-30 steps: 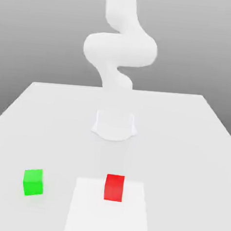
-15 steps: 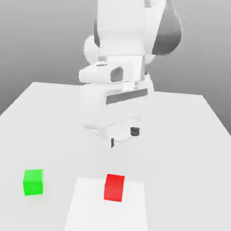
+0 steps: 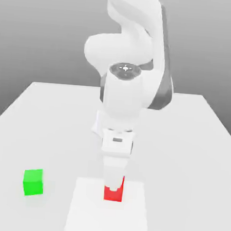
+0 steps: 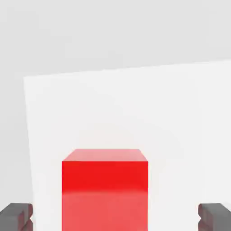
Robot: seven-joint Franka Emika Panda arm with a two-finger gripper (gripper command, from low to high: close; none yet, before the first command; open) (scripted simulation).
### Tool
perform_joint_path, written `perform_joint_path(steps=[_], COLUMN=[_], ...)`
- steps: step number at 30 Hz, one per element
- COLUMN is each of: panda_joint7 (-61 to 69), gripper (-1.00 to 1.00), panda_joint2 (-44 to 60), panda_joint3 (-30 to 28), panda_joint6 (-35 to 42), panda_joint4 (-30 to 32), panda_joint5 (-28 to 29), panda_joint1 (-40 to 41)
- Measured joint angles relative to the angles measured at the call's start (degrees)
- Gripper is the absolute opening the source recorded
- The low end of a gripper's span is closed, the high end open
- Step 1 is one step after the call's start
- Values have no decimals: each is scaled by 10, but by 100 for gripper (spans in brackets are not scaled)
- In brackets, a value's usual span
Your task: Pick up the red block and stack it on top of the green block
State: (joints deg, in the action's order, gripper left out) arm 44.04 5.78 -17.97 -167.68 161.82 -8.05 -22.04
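I have the flat white counter [image 3: 193, 143] under the white robot arm [image 3: 127, 89], which reaches forward and down toward the near edge. A paler square patch [image 3: 134, 216] is marked on the counter directly below the tool [image 3: 114, 188].

The tool points straight down with its two dark fingers [image 4: 17, 216] spread wide apart, gripping nothing. From the hand camera I see one finger on each side of the small, smooth bright red cube [image 4: 105, 189], with clear gaps between both pads and the cube's sides. In the exterior view the tool's tip overlaps the top of the red cube, which sits on the pale patch right beneath it.

The small, smooth bright green cube [image 3: 33, 182] sits on the counter well apart from the tool, off to the exterior view's left.
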Motion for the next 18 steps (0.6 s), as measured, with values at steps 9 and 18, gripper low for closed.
perform_joint_path(steps=[9,18], panda_joint7=[57,-11], gripper=[-100,-100], panda_joint2=[66,-4], panda_joint3=[86,23], panda_joint6=[-52,3], panda_joint4=[-9,1], panda_joint5=[-80,16], panda_joint1=[67,28])
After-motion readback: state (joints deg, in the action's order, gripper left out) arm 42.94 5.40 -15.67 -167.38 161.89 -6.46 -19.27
